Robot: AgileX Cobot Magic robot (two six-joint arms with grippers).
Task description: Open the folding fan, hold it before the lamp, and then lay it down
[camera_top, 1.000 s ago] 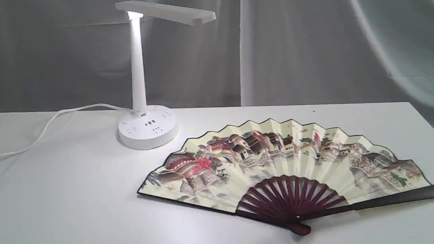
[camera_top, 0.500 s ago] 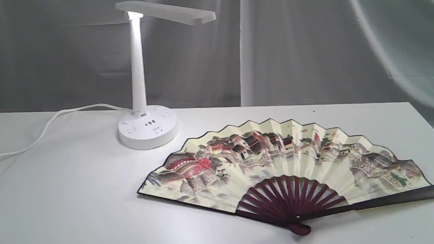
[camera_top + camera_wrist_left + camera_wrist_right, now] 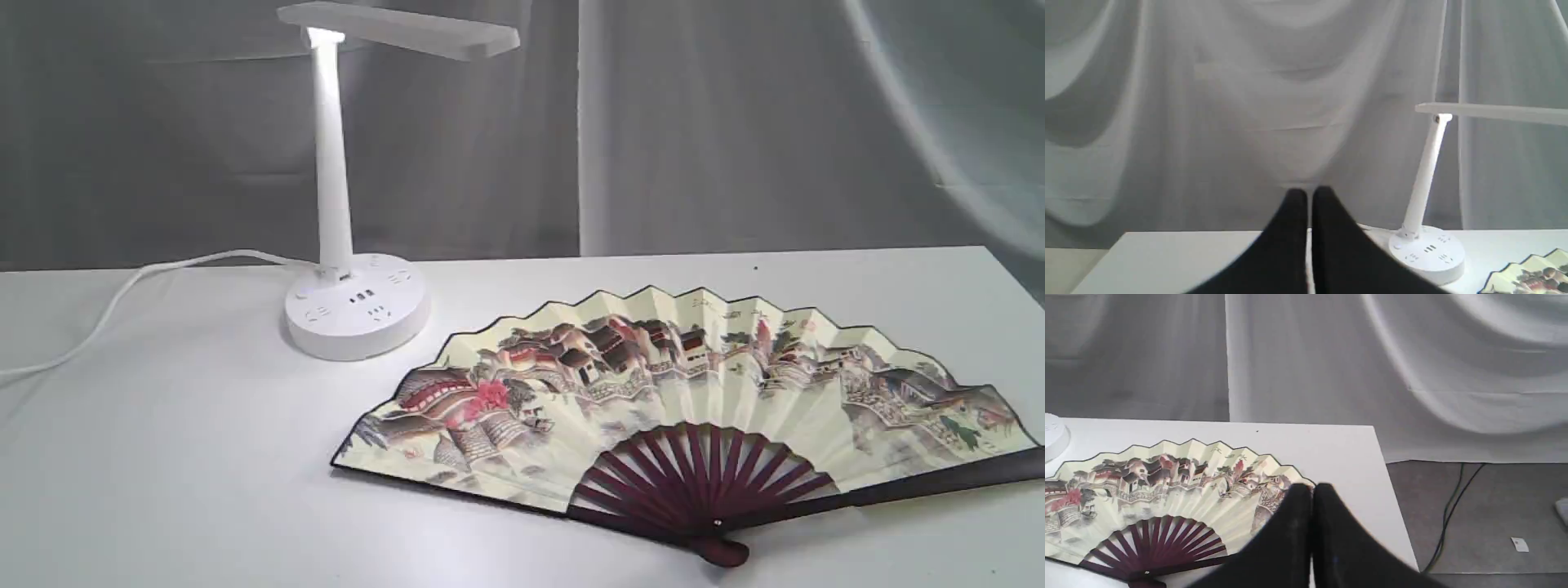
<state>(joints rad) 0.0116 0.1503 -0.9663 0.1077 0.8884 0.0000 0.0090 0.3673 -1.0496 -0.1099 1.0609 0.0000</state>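
Observation:
The folding fan (image 3: pixel 686 384) lies fully spread and flat on the white table, painted side up, its maroon ribs and pivot toward the near edge; it also shows in the right wrist view (image 3: pixel 1167 486), and one corner of the fan (image 3: pixel 1531 275) reaches the left wrist view. The white lamp (image 3: pixel 335 188) stands lit at the back left, its round base just beyond the fan's left end, and the lamp (image 3: pixel 1425 179) shows again in the left wrist view. Neither arm shows in the exterior view. My left gripper (image 3: pixel 1309 194) is shut and empty, held off the table. My right gripper (image 3: pixel 1312 489) is shut and empty, back from the fan's right end.
The lamp's white cord (image 3: pixel 122 294) trails left across the table (image 3: pixel 163 457). A grey curtain (image 3: pixel 735 122) hangs behind. The table's right edge (image 3: pixel 1392 498) drops to a grey floor with dark cables (image 3: pixel 1449 514).

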